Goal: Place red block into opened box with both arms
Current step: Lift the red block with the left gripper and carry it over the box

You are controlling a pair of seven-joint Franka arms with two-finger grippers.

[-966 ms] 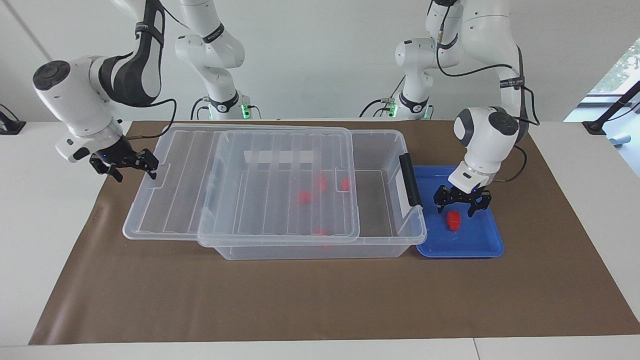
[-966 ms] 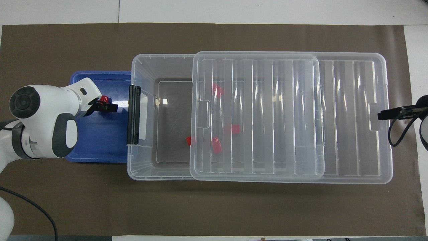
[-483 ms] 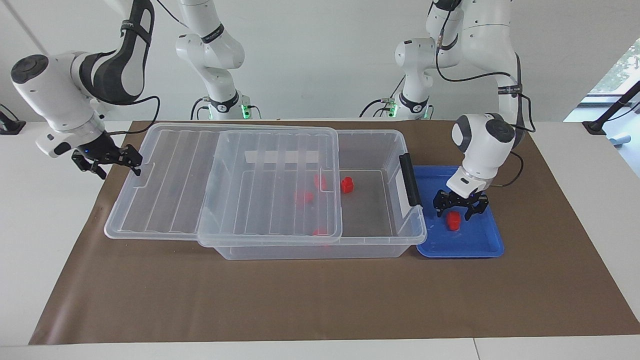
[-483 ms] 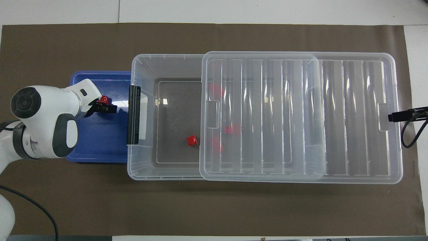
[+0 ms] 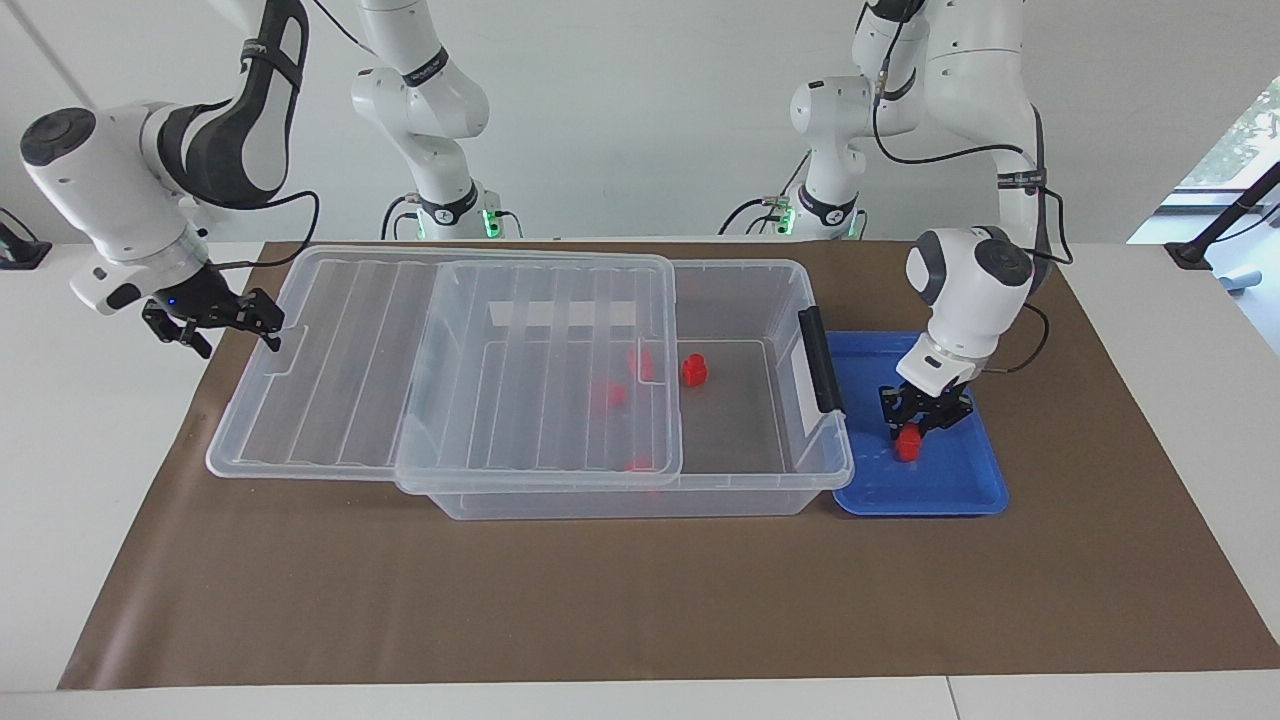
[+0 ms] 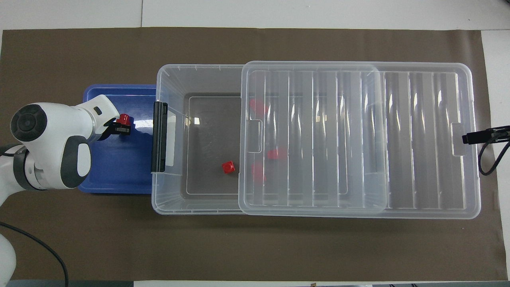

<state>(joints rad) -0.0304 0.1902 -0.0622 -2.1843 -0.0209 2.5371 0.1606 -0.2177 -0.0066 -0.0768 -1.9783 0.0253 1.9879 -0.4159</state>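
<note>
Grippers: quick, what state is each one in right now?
Left gripper: shut on the red block in the blue tray.
Right gripper: open at the lid edge.

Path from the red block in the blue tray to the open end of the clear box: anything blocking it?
Only the clear box's end wall with its black latch stands between; the clear ribbed lid is slid toward the right arm's end. The left gripper is shut on the small red plastic block in the shallow blue tray.
</note>
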